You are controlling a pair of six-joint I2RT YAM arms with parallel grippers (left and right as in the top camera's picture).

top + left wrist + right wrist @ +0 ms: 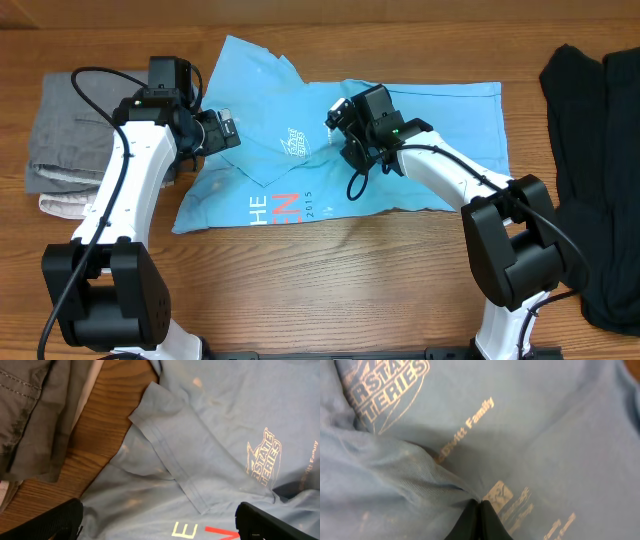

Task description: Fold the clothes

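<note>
The clothes are a light blue T-shirt (pixel 440 130) lying partly folded on the wooden table, with a gold logo and red-and-white lettering facing up. My left gripper (pixel 228 130) hovers over its left side with the jaws wide open. In the left wrist view the gripper (pixel 159 520) straddles flat cloth below a turned-over sleeve (pixel 170 435), with nothing between its fingers. My right gripper (pixel 338 115) is over the shirt's upper middle. In the right wrist view the gripper (pixel 480 505) is shut on a pinched ridge of the blue fabric (pixel 420 475), beside small gold print.
A pile of folded grey clothes (pixel 65 130) lies at the table's left, close to my left arm; it also shows in the left wrist view as grey cloth (pixel 30 410). A black garment (pixel 600 150) lies along the right edge. Bare wood (pixel 330 280) runs in front of the shirt.
</note>
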